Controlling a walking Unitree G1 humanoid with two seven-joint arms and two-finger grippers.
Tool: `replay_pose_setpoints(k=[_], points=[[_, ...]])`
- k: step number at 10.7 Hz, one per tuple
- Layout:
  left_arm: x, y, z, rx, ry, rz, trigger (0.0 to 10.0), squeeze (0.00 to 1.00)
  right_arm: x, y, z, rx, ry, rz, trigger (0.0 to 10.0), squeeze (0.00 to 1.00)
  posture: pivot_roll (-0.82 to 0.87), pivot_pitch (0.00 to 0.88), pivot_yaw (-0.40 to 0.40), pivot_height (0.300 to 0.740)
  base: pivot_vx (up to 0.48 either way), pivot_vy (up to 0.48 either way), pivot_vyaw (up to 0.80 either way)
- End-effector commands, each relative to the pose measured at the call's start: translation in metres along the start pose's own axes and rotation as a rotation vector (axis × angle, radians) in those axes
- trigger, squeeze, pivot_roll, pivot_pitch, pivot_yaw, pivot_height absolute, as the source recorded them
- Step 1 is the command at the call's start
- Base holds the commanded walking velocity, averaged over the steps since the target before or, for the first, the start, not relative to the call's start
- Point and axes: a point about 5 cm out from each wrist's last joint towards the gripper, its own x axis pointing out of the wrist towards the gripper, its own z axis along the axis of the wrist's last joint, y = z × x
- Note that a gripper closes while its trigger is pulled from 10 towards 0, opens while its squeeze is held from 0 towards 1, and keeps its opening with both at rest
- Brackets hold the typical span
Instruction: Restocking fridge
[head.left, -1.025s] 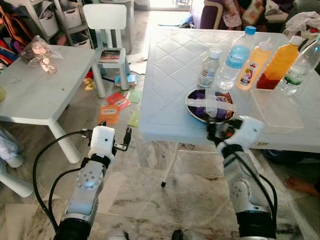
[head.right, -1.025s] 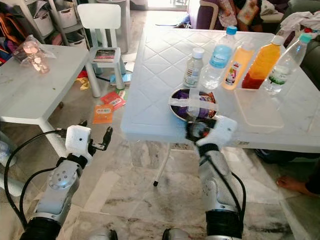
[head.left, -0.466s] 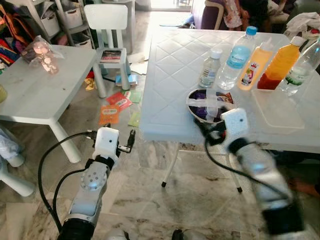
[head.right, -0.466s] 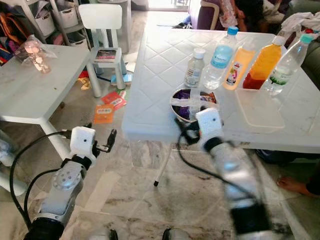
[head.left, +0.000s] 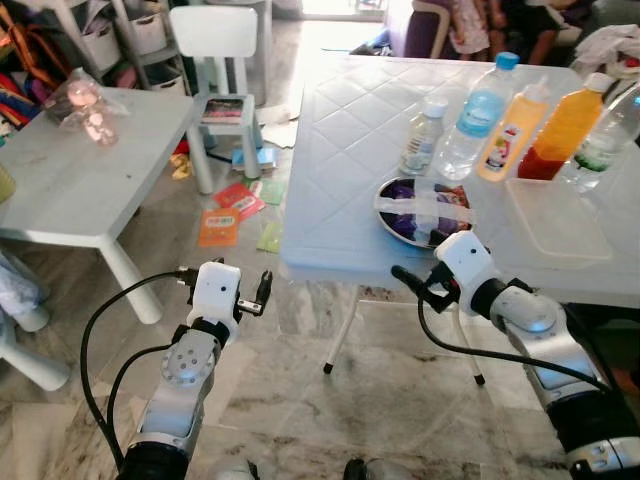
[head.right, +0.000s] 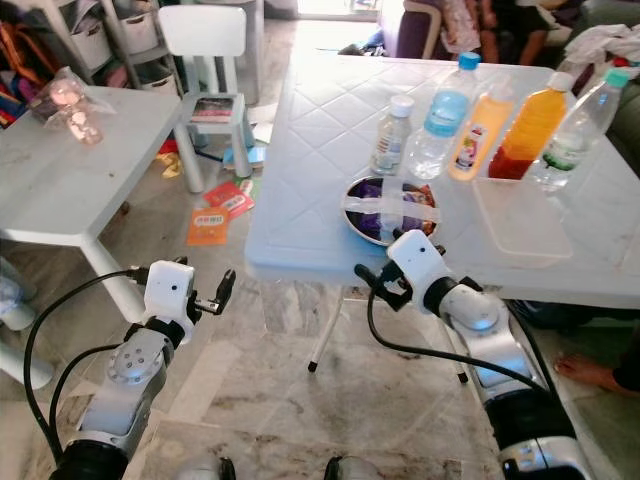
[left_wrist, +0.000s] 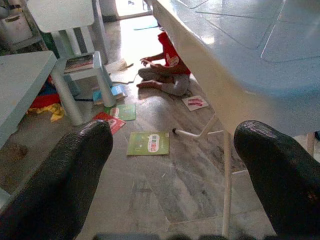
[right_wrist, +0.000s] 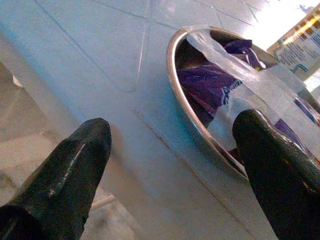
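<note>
A round metal bowl (head.left: 422, 212) with purple packets, taped over with clear strips, sits near the front edge of the pale blue table (head.left: 340, 150). Behind it stand a small clear bottle (head.left: 422, 135), a blue-labelled water bottle (head.left: 472, 115), two orange juice bottles (head.left: 509, 130) and a green-labelled bottle (head.left: 605, 140). My right gripper (head.left: 415, 283) is open at the table's front edge, just below the bowl (right_wrist: 210, 90), touching nothing. Left of the table, my left gripper (left_wrist: 170, 150) hangs open at about table height.
A clear plastic tray (head.left: 555, 215) lies right of the bowl. A low white table (head.left: 80, 180) and a white child's chair (head.left: 218, 60) stand to the left. Booklets (head.left: 225, 215) litter the marble floor. A person in red (left_wrist: 167, 70) sits beyond the table; a foot (head.right: 590, 368) rests at the right.
My right arm swung its elbow out to the right; its gripper turned but stayed near the table's front edge. The left arm has hardly moved.
</note>
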Motion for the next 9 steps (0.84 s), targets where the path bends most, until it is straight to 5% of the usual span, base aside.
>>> replay_pose_setpoints(k=[1, 6, 7, 9], points=[[-0.001, -0.002, 0.000, 0.008, 0.006, -0.013, 10.0, 0.00, 0.001, -0.006, 0.003, -0.048, -0.001, 0.032, 10.0, 0.00, 0.07, 0.065, -0.031, 0.740, 0.000, 0.000, 0.00], [-0.005, -0.002, -0.001, 0.013, 0.029, -0.042, 10.0, 0.00, 0.006, -0.036, 0.004, -0.166, 0.055, 0.096, 10.0, 0.00, 0.09, 0.078, -0.021, 0.740, 0.000, 0.000, 0.00], [-0.005, -0.002, -0.001, 0.013, 0.033, -0.044, 10.0, 0.00, 0.007, -0.040, 0.003, -0.181, 0.070, 0.116, 0.5, 0.00, 0.10, 0.076, -0.022, 0.740, 0.000, 0.000, 0.00], [-0.006, -0.002, -0.001, 0.012, 0.039, -0.047, 10.0, 0.00, 0.008, -0.043, 0.003, -0.173, 0.080, 0.141, 0.0, 0.00, 0.10, 0.075, -0.021, 0.740, 0.000, 0.000, 0.00]])
